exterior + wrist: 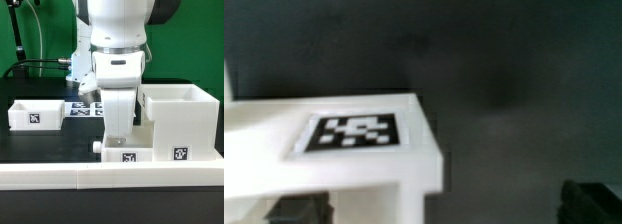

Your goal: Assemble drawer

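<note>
The drawer's tall white casing stands at the exterior view's right, with a tag on its front. A shallow knobbed tray sits against its left side, and a second tray lies further left. My gripper reaches straight down onto the middle tray. In the wrist view this tray shows its tag. My gripper is open, with one dark finger over the tray's inside and the other outside its wall. Neither finger touches the wall.
A long low white rail runs along the front of the black table. The marker board lies behind the arm, between the left tray and the gripper. A black cable trails at the back left, in front of a green backdrop.
</note>
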You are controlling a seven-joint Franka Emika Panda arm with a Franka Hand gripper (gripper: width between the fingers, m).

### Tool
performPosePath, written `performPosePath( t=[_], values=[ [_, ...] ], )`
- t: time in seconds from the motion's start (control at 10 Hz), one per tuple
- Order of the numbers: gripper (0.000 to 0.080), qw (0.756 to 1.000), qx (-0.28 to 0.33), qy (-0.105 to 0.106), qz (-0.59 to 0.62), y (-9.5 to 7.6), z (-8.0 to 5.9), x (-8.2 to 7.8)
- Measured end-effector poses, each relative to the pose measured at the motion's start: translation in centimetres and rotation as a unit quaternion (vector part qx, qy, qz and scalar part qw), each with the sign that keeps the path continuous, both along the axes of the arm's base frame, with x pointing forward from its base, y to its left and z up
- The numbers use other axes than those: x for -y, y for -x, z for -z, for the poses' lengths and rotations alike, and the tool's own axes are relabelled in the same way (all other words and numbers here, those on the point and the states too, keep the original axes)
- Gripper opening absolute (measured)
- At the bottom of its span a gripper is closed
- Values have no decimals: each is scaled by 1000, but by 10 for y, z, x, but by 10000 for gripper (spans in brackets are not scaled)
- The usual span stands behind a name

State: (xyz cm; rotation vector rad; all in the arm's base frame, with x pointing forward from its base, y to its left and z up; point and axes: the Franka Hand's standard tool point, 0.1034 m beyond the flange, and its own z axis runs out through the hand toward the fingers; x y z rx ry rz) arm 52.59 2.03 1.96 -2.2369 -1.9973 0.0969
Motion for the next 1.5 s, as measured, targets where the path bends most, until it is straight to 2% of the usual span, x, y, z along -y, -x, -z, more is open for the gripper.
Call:
performPosePath(
  t=[0.2,0.3,0.4,0.5,0.7,1.4,1.5],
  values=[
    [389,1000,0,0,0,0,0,0],
    [389,1000,0,0,0,0,0,0],
    [206,1000,0,0,0,0,0,0],
    [79,1000,1,0,1,-1,0,1],
    [53,1000,5,0,1,-3,-2,1],
    [53,1000,12,-2,-27,-5,-3,2],
    [132,1000,12,-1,-29,-6,-4,0]
  ],
)
